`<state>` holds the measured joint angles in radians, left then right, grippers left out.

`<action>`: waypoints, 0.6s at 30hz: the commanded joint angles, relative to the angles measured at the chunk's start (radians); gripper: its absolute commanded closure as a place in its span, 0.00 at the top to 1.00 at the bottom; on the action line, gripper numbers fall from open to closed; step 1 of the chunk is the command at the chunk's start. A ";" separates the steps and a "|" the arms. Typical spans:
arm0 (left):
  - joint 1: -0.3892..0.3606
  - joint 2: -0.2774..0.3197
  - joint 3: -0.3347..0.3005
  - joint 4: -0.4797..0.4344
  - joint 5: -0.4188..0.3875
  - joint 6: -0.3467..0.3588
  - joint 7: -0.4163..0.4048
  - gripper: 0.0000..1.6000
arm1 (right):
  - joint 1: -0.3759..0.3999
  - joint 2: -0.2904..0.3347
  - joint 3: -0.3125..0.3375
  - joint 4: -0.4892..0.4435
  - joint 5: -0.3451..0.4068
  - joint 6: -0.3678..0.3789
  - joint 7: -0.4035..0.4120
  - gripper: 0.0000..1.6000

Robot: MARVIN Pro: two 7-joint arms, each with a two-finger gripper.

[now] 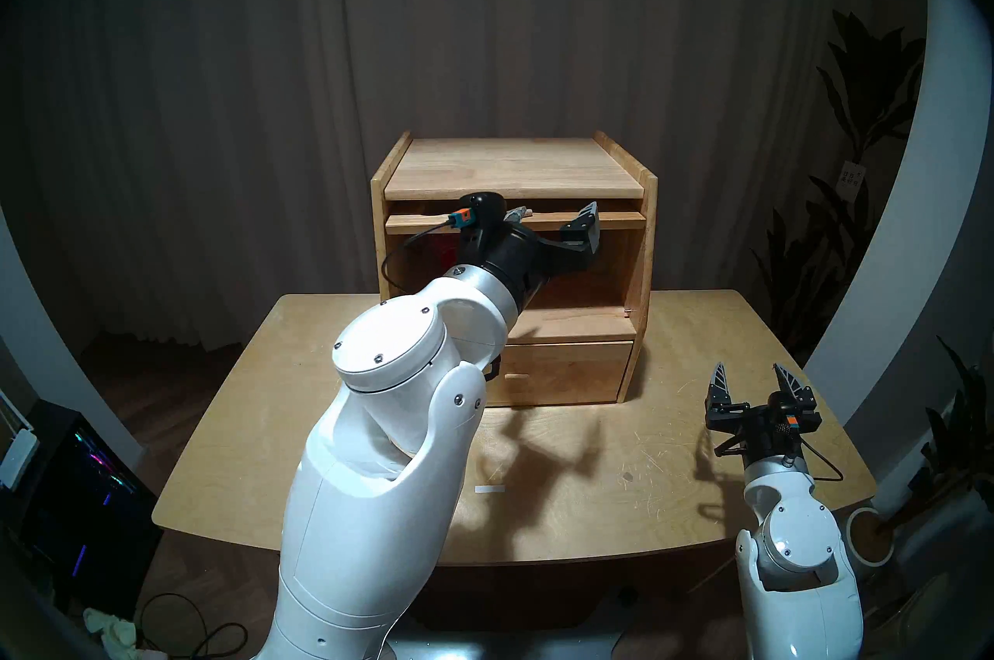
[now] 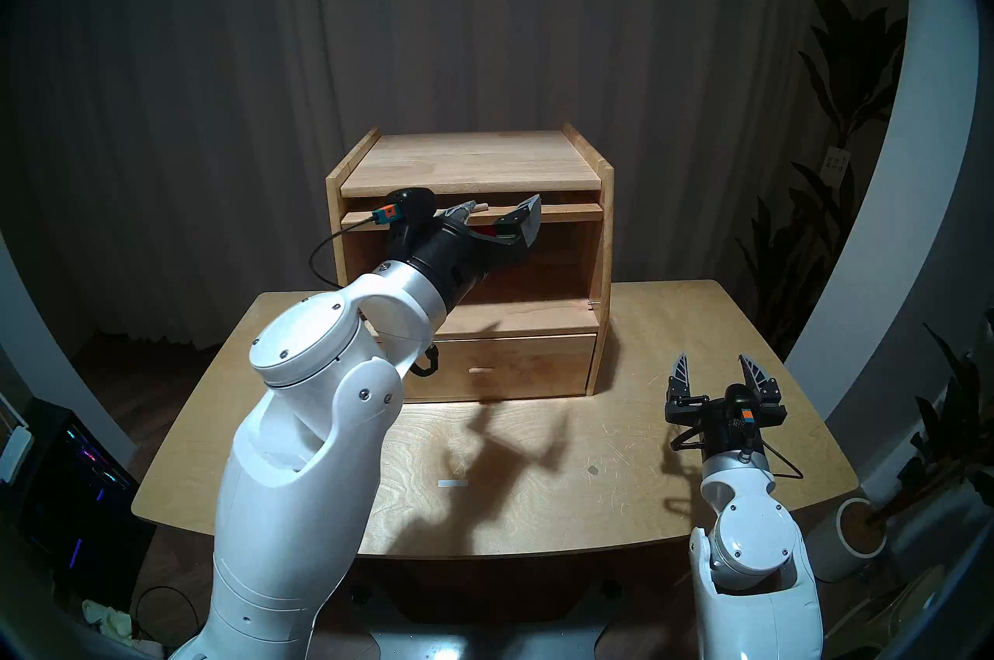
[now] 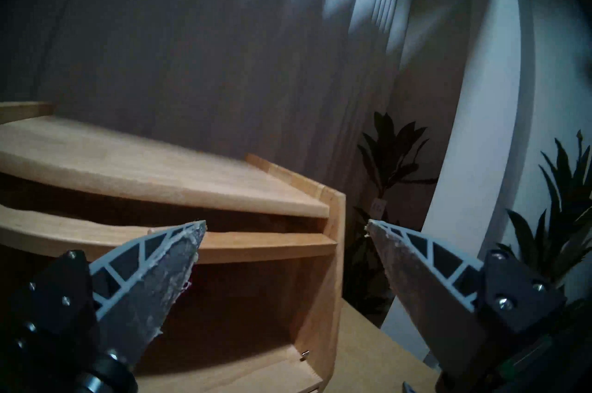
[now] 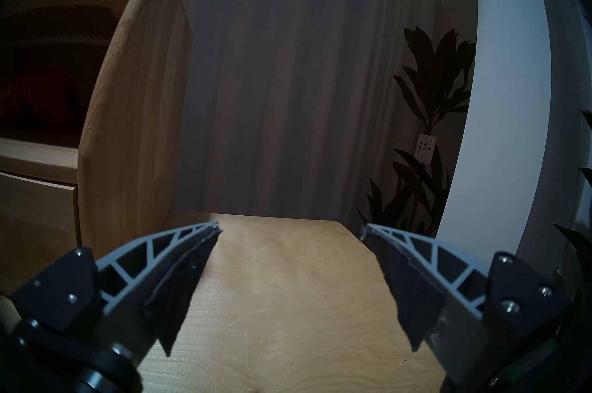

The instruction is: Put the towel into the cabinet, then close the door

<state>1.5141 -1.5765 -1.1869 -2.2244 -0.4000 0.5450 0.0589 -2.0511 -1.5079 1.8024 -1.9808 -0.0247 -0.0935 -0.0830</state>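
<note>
The light wooden cabinet [image 1: 511, 164] stands at the back of the table with its large compartment open. The door [image 1: 613, 221] lies flat, pushed in under the top board; only its front edge and small peg handle [image 2: 481, 207] show. The red towel [image 2: 484, 231] lies inside the compartment at the left, also dimly seen in the right wrist view [image 4: 38, 100]. My left gripper [image 1: 554, 212] is open and empty, raised in front of the door's edge near the peg. My right gripper [image 1: 747, 368] is open and empty, above the table to the right of the cabinet.
The plain drawer front [image 1: 565, 373] below the compartment is shut. A small white tape mark [image 1: 489, 489] is on the table [image 1: 618, 481]. Potted plants [image 1: 860, 115] stand off the right edge, and a lit computer case [image 1: 80, 492] is on the floor at left.
</note>
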 commanded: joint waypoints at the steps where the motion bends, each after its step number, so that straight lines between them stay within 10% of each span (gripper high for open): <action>1: 0.036 0.033 -0.127 -0.104 0.018 -0.062 0.042 1.00 | 0.010 0.002 -0.001 -0.017 0.000 -0.006 0.000 1.00; 18: 0.259 0.115 -0.411 -0.166 0.112 -0.108 0.226 1.00 | 0.111 0.117 -0.045 -0.203 -0.134 -0.081 0.056 1.00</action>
<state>1.6812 -1.4954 -1.4834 -2.3866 -0.3251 0.4530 0.2467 -1.9939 -1.4682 1.7881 -2.0702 -0.0772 -0.1210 -0.0616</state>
